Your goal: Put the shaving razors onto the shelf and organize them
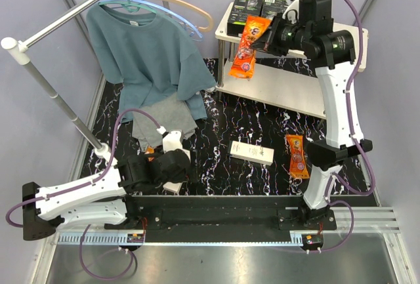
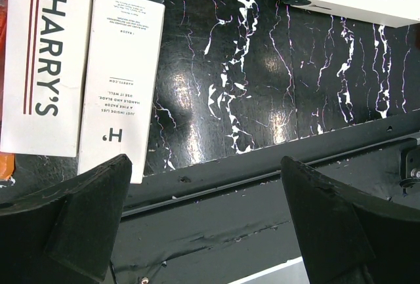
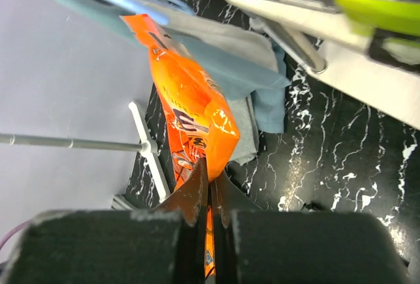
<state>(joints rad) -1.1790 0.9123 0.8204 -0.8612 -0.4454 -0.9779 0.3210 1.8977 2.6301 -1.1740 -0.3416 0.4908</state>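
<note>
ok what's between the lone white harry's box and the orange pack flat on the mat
Nothing: the top view shows only bare black marbled mat between the white Harry's box and the orange blister pack.

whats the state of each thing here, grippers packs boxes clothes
right gripper, shut on orange blister pack, held up by the shelf
left gripper, open, empty
black-and-green boxes, on top of the shelf
second orange pack, flat on the table
white box, flat on the table
blue t-shirt, hanging on the rail
</note>
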